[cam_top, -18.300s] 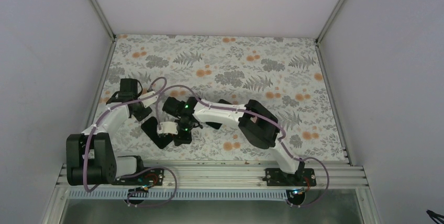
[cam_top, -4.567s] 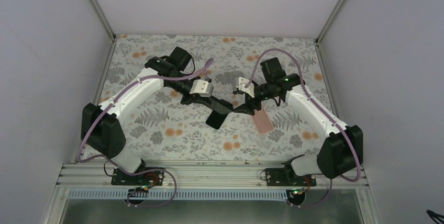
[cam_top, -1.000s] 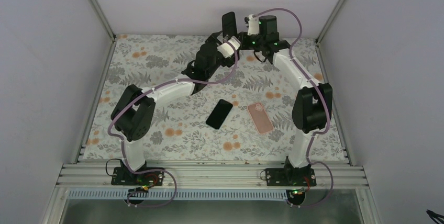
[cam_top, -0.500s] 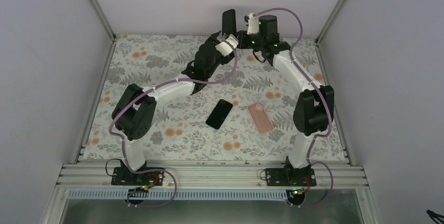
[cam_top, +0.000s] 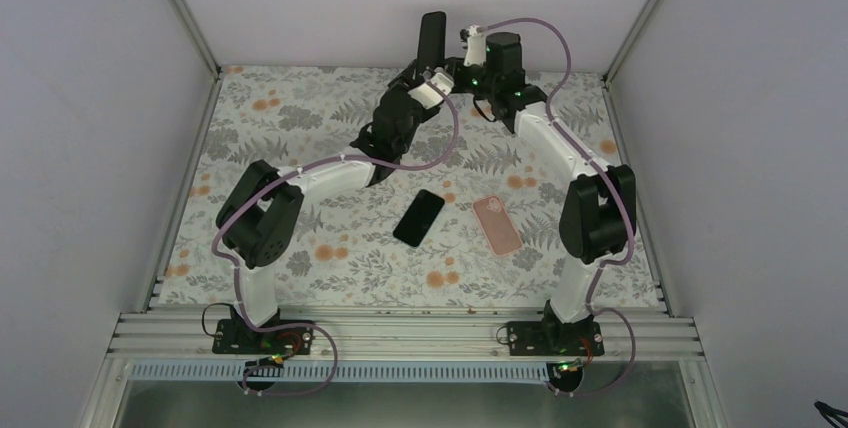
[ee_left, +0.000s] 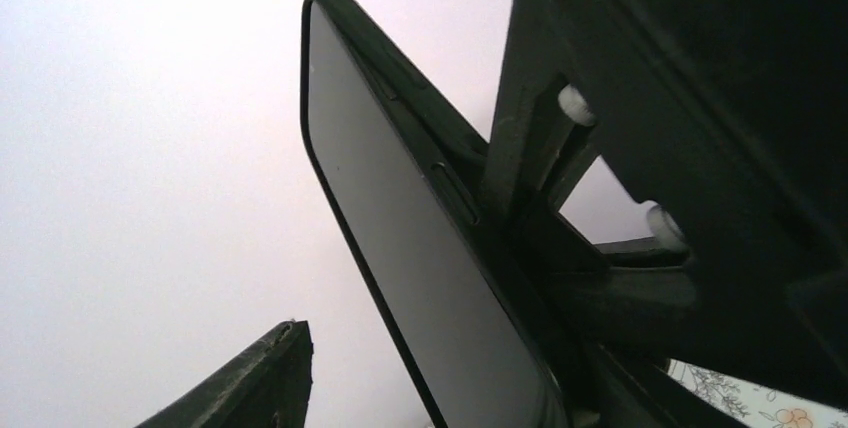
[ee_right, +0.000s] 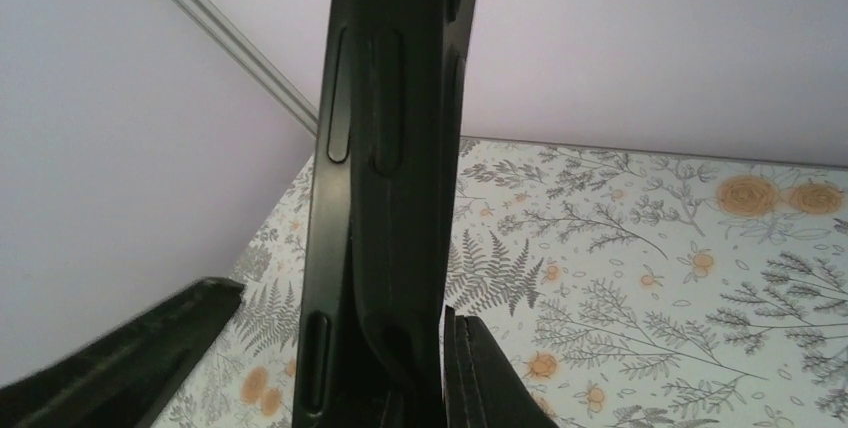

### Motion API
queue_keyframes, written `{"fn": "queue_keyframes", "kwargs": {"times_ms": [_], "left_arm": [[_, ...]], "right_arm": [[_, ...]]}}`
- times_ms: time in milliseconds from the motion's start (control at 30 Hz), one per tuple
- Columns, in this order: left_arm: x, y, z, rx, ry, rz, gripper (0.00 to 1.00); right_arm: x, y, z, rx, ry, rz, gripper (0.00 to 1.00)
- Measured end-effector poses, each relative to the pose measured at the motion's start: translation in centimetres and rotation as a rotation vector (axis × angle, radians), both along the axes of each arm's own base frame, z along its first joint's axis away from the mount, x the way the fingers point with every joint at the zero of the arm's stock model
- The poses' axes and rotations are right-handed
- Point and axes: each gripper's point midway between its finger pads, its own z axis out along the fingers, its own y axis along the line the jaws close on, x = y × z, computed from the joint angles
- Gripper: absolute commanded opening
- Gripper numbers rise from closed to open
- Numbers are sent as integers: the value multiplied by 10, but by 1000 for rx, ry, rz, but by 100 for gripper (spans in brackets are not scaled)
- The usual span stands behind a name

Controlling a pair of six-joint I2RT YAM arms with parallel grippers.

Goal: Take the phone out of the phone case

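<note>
No readable text, label or number anywhere.

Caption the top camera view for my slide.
Right gripper holds a black phone upright, left gripper alongside; second phone and pink case lie below.

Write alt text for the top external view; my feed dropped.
Both arms reach to the far edge of the table, where the right claw holds a cased phone upright in the air and the left claw stands open at its lower end. Nearer the bases, a black phone and a pink case lie side by side, apart.
</note>
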Motion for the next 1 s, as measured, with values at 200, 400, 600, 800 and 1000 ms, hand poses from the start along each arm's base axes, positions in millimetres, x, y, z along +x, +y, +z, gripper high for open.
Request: {"fn": "queue_keyframes", "kwargs": {"times_ms": [200,400,600,800,1000], "left_arm": [[11,13,-10,-52,77,15,35],[14,13,-4,-102,107,8,9],[14,8,5,-131,108,-19,2],[15,8,0,-117,129,-47,2],[20,22,-11,-92,163,-72,2]], "right_arm": [[-3,7,-3,29,17,-1,3],[-4,12,8,55,-4,-20,3],[-7,9,18,69,-19,-45,3],[-4,2,11,28,-25,-62,3],[10,2,-5,-107,-73,-13,3]]}}
